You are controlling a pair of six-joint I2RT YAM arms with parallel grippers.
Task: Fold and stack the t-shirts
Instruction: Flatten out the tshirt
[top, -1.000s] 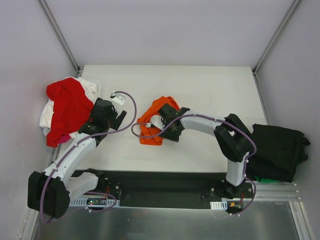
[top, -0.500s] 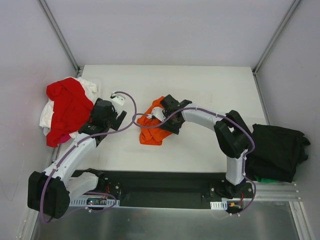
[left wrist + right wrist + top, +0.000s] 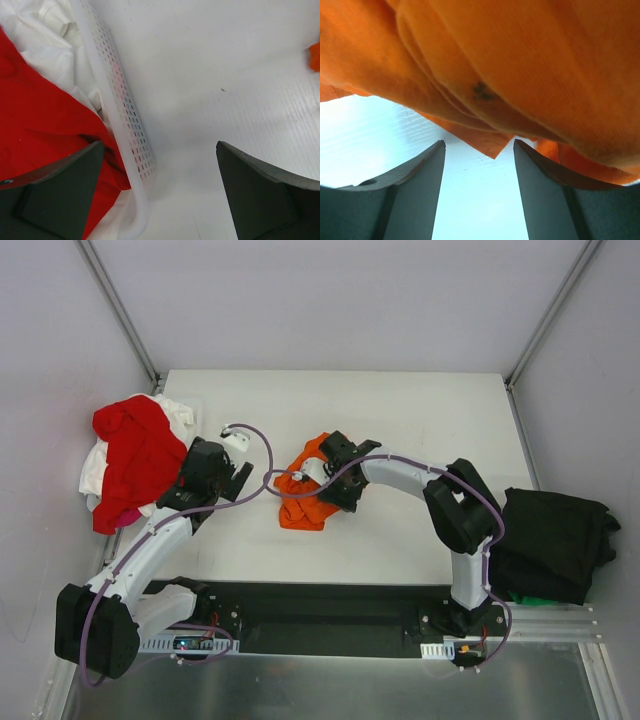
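Orange t-shirt [image 3: 300,510] bunched on white table [image 3: 420,410] | right tool [image 3: 479,142] half-open against it | left tool [image 3: 159,145] wide, empty | grey walls [image 3: 300,300]

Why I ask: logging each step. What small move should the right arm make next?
Probably nudge the right end effector forward into the orange t-shirt: its jaws stand apart at the crumpled cloth's edge, with nothing between them yet.

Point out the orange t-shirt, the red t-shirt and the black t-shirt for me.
orange t-shirt [image 3: 300,512], top external view, on its lower crumpled folds.
red t-shirt [image 3: 135,455], top external view, on the middle of the cloth.
black t-shirt [image 3: 555,540], top external view, on the middle of the heap.
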